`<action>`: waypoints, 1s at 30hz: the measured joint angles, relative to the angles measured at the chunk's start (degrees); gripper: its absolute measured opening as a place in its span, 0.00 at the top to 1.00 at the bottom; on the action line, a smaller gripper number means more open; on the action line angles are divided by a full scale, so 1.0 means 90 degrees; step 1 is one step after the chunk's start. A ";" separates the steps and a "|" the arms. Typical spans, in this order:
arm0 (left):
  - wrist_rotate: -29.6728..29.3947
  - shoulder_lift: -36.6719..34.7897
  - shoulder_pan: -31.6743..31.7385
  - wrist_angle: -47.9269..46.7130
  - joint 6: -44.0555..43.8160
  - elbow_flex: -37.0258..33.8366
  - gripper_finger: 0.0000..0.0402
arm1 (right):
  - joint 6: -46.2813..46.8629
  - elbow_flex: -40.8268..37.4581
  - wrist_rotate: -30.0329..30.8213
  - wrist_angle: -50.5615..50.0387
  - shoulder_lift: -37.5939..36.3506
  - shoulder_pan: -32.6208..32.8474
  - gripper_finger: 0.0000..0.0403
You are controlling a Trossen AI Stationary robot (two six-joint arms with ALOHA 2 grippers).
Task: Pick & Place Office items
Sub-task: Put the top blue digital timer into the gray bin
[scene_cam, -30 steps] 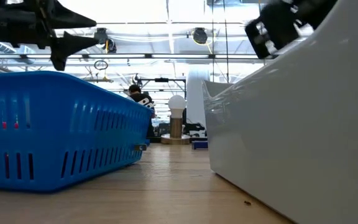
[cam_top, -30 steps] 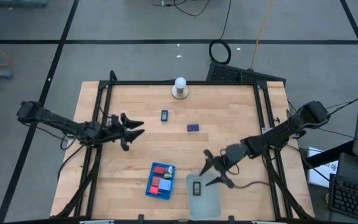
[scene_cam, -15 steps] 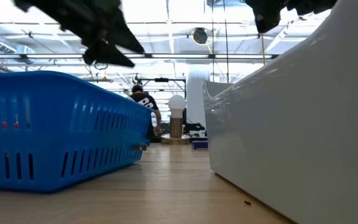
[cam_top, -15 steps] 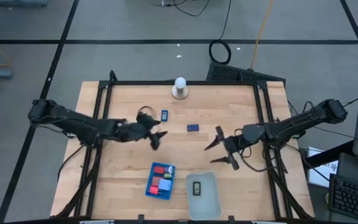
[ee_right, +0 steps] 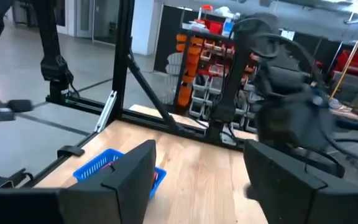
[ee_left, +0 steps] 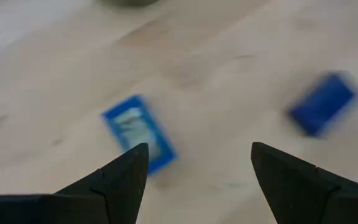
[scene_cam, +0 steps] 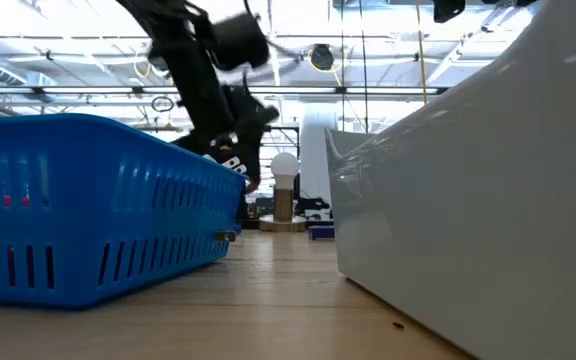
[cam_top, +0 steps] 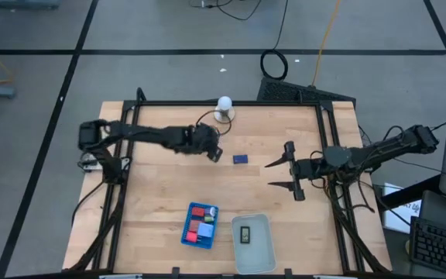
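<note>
The left gripper [ee_left: 197, 165] is held spread above a flat, light-blue rectangular piece [ee_left: 138, 132] lying on the wooden table [cam_top: 161, 194]. That thin, smooth piece may be nudged aside if one finger lands on it. A dark-blue block [cam_top: 240, 159] lies nearby. The right gripper [cam_top: 283, 175] waits spread, empty.

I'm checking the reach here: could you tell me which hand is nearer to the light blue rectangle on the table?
Left. The left hand hovers open right over the light blue rectangle; the right hand is far across the table.
</note>
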 joint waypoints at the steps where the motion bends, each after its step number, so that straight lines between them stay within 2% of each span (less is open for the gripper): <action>1: 0.0024 0.0150 0.0133 -0.0271 -0.0056 0.0148 0.29 | 0.0025 0.0000 -0.0002 -0.0074 -0.0031 0.0000 0.42; 6: 0.0025 0.0815 0.0640 -0.1331 -0.0284 0.0752 0.29 | 0.0043 -0.0005 -0.0004 -0.0363 -0.0053 0.0000 0.42; 13: 0.0535 0.1326 0.0909 -0.1161 -0.0536 0.1007 0.29 | 0.0036 -0.0007 -0.0019 -0.0410 -0.0053 0.0002 0.42; 30: 0.0604 0.1605 0.0901 -0.1495 -0.0904 0.1004 0.29 | 0.0106 -0.0006 -0.0027 -0.0456 -0.0051 0.0002 0.43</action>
